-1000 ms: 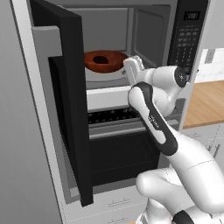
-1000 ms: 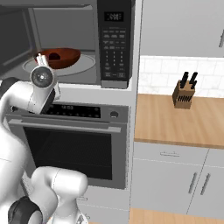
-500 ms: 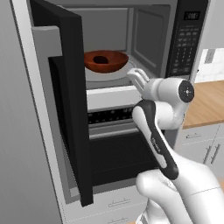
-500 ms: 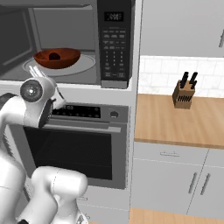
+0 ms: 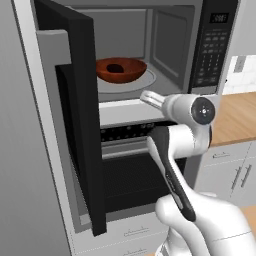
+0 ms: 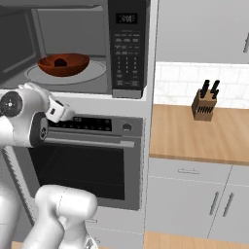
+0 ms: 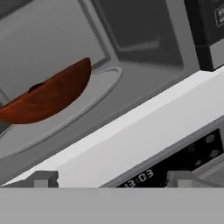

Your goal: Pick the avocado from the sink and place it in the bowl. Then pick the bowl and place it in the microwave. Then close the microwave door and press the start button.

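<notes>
on the round turntable (image 5: pixel 150 80) inside the microwave (image 6: pixel 127 53) sits the bowl (image 5: pixel 121 70) with the avocado (image 5: pixel 115 68) in it. the microwave door (image 5: pixel 75 115) stands wide open. just below the opening, the gripper (image 7: pixel 113 178) hangs empty, fingers (image 7: pixel 43 178) spread apart, over the oven (image 6: pixel 92 155).

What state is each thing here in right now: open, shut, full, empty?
microwave door: swung wide open.
microwave: open, bowl inside.
bowl: upright on the turntable, holding the avocado.
gripper: open, empty, outside the microwave, below its opening.
oven: door shut.
knife block: upright on the counter, knives in.
</notes>
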